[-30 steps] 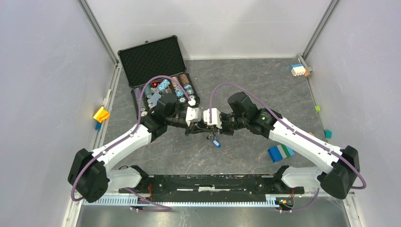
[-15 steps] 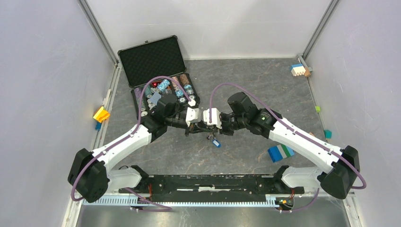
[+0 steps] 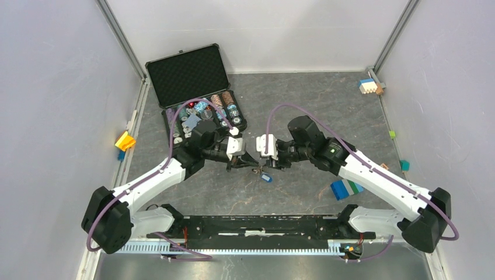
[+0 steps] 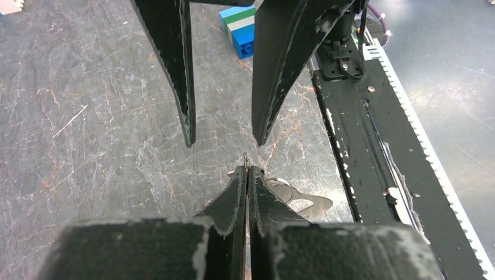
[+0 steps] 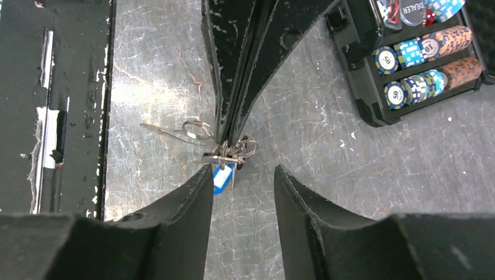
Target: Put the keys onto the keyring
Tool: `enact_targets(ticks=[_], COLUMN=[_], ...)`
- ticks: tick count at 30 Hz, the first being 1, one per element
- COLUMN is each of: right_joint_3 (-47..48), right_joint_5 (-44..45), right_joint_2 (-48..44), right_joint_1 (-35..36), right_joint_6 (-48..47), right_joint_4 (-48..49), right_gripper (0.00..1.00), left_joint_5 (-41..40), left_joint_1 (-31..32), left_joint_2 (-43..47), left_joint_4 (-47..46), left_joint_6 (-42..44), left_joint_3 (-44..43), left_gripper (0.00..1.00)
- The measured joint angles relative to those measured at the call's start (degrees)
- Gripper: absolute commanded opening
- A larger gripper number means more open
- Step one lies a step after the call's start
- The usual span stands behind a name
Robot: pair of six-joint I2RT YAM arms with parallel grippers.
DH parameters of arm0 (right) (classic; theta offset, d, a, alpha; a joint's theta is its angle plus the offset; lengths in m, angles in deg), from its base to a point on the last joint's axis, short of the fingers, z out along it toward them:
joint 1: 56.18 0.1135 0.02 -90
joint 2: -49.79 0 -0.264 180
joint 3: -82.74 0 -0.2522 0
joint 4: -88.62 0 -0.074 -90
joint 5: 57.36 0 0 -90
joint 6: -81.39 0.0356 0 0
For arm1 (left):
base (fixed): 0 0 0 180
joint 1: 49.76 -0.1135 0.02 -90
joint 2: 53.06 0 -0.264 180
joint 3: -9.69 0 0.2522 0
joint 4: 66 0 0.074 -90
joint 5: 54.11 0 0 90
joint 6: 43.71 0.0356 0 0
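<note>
Two tools face each other tip to tip over the worktop (image 4: 87, 146). My left tool (image 4: 246, 175) is pinched tight, with its fingers pressed flat together. A thin bit of wire from the keyring (image 5: 248, 146) is caught between their tips. The keyring's loops bunch up right at those tips, and the keys (image 5: 225, 156) cluster there too, just under the left tool. A blue tag (image 5: 222, 177) hangs lowest of the bunch, and I cannot tell whether it touches the worktop.

My right tool (image 5: 242, 172) stands wide, holding nothing. Its two fingers are spread to either side of the bunch without touching it, and the blue tag sits just beside the inner edge of one finger.

A shiny ring (image 5: 195, 129) with a key hangs beside the left tool's fingers, part of the held bunch.

Well beyond the left tool, behind its wrist, is an open black case (image 5: 373, 105) with rows of chips (image 5: 408, 52) inside. A blue, green and white block (image 4: 242, 29) lies on the worktop beyond the right tool.
</note>
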Motion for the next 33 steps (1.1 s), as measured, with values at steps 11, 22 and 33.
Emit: enact_targets(ticks=[11, 22, 33], right_joint_3=[-3.48, -3.56, -3.56], right_joint_5=[-7.56, -14.78, -14.67], right_joint_2=[-4.5, -1.7, -1.27], right_joint_1=[-3.58, -3.65, -3.69], right_joint_6=[-0.42, -0.76, -0.87], right_joint_4=[1.18, 2.08, 2.1], right_gripper=[0.44, 0.18, 0.04], left_joint_5=[4.66, 6.34, 7.32], left_joint_1=[-1.31, -1.31, -1.31], left_joint_2=[2.05, 2.05, 2.05], left_joint_4=[-9.6, -13.29, -13.7], left_joint_6=[-7.3, -10.19, -10.36], left_joint_3=[3.19, 3.39, 3.96], left_gripper=[0.02, 0.02, 0.02])
